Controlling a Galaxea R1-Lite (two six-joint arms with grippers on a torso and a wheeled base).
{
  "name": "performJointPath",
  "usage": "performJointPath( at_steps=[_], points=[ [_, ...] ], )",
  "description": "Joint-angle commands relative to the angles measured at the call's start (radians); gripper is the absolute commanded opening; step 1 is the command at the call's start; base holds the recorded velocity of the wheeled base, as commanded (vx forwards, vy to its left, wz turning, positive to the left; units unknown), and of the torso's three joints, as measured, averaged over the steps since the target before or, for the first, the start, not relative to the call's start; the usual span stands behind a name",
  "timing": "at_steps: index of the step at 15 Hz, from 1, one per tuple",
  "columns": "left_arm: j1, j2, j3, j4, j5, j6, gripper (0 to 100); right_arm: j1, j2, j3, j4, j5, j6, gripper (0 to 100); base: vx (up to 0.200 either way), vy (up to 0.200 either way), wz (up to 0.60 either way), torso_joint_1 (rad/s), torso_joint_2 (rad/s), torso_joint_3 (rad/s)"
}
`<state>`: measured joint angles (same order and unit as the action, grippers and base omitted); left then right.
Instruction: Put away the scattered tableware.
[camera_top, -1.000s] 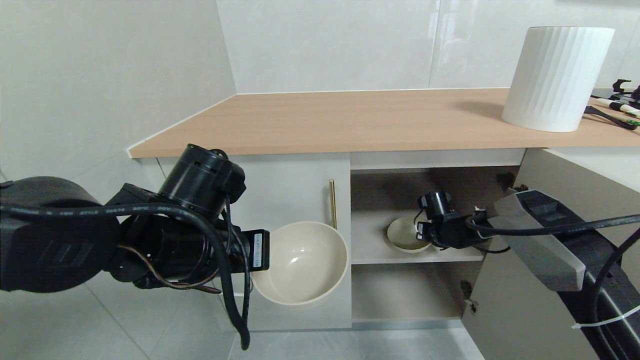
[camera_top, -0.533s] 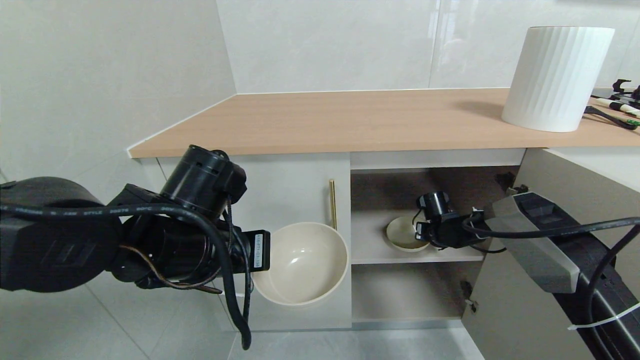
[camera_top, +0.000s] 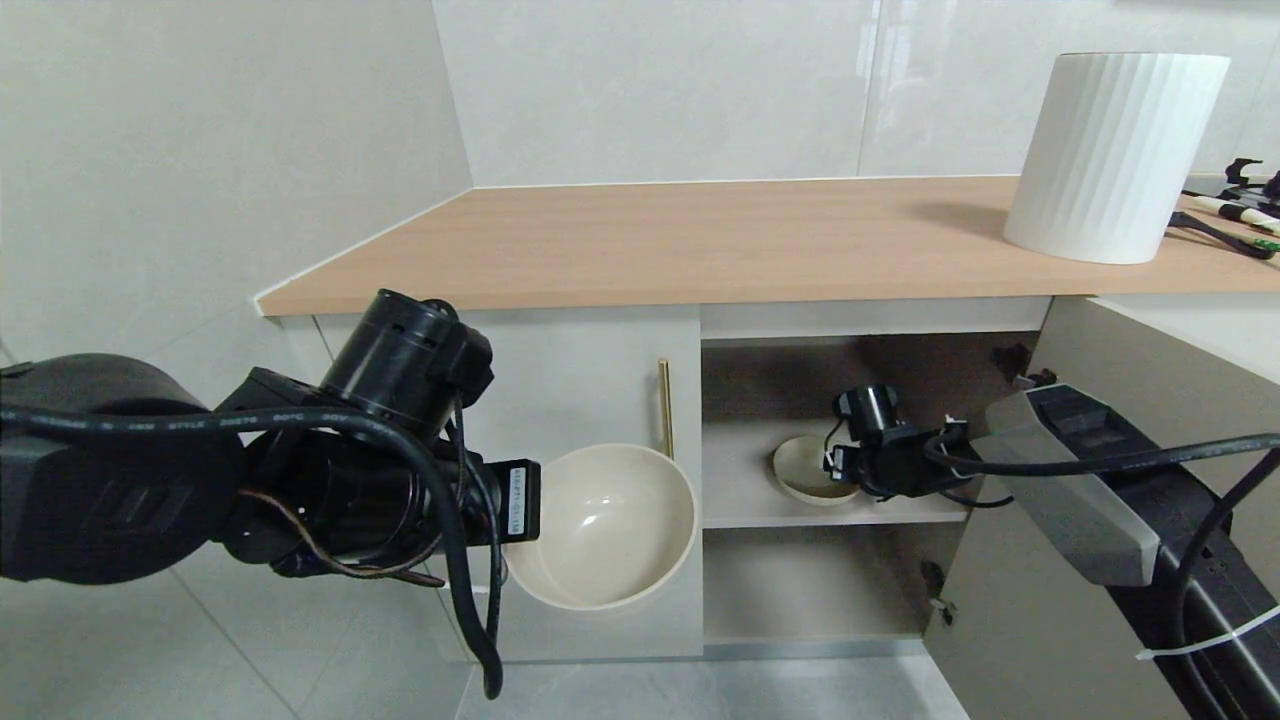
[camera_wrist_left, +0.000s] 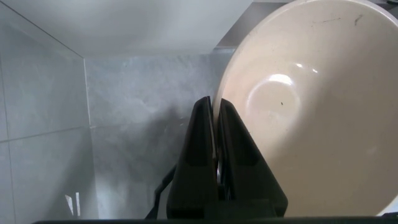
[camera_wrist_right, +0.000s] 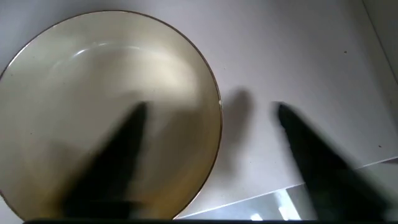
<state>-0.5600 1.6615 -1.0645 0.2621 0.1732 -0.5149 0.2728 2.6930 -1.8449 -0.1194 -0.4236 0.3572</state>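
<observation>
At about 8 o'clock in the head view, my left hand (camera_top: 520, 500) is clenched on the rim of the large cream bowl (camera_top: 600, 525), held before the closed cabinet door (camera_top: 590, 380) — not yet stowed. At 3 o'clock from it, the small dish (camera_top: 803, 468) sits on the cabinet's shelf (camera_top: 740, 490), with my right hand (camera_top: 850, 468) spread wide astride its rim, grasping nothing. I judge one piece away and one left — the bowl.
</observation>
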Motion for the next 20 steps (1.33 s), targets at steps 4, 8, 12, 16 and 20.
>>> performJointPath(
  at_steps=[4, 8, 12, 16, 20],
  points=[
    [-0.001, 0.029, -0.003, -0.004, -0.001, 0.001, 0, 0.002, -0.249, 0.242, -0.003, 0.078, 0.078, 100, 0.0, 0.0, 0.0, 0.0, 0.0, 0.0],
    [-0.038, 0.093, -0.003, -0.093, 0.002, 0.059, 0, 0.029, -0.501, 0.513, -0.002, 0.292, 0.049, 100, 0.0, 0.0, 0.0, 0.0, 0.0, 0.0],
    [-0.072, 0.144, 0.023, -0.112, 0.023, 0.148, 0, 0.048, -0.757, 0.676, 0.014, 0.451, -0.023, 100, 0.0, 0.0, 0.0, 0.0, 0.0, 0.0],
    [-0.1, 0.228, 0.023, -0.172, 0.062, 0.184, 0, 0.238, -1.022, 0.702, 0.276, 0.523, -0.049, 100, 0.0, 0.0, 0.0, 0.0, 0.0, 0.0],
    [-0.153, 0.261, 0.021, -0.198, 0.077, 0.174, 0, 0.393, -1.009, 0.72, 0.311, 0.542, -0.032, 100, 0.0, 0.0, 0.0, 0.0, 0.0, 0.0]
  ],
)
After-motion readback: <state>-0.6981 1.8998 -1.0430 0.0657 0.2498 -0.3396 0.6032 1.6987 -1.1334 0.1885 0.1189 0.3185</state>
